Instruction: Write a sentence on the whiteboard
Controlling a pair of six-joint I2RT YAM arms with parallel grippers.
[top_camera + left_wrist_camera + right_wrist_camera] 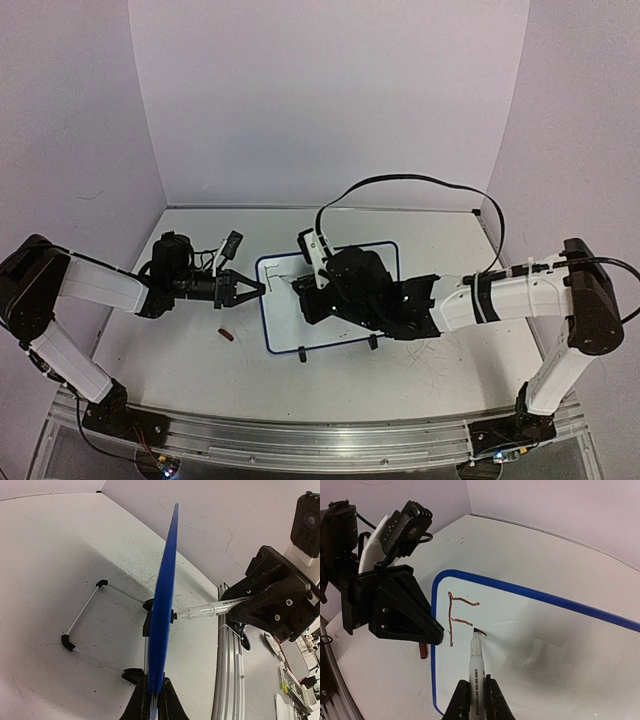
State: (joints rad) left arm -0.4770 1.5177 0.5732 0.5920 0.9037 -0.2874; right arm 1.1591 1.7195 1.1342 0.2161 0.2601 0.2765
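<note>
The whiteboard [285, 322] sits mid-table [430, 240], its long axis running left to right and slightly skewed, the left short edge facing the left arm. The left pincer [252, 290] is clenched on that left rim. The right pincer [476, 685] is clamped on a clear-bodied marker [476, 660], whose long axis points away from the fingers, with its tip touching the board just right of the lower bar of a capital F. That F and a short stroke at the marker's tip are all that is written of the sentence [451, 620], near the board's upper left corner. A small red cap [226, 335] lies on the table beside the left edge
</note>
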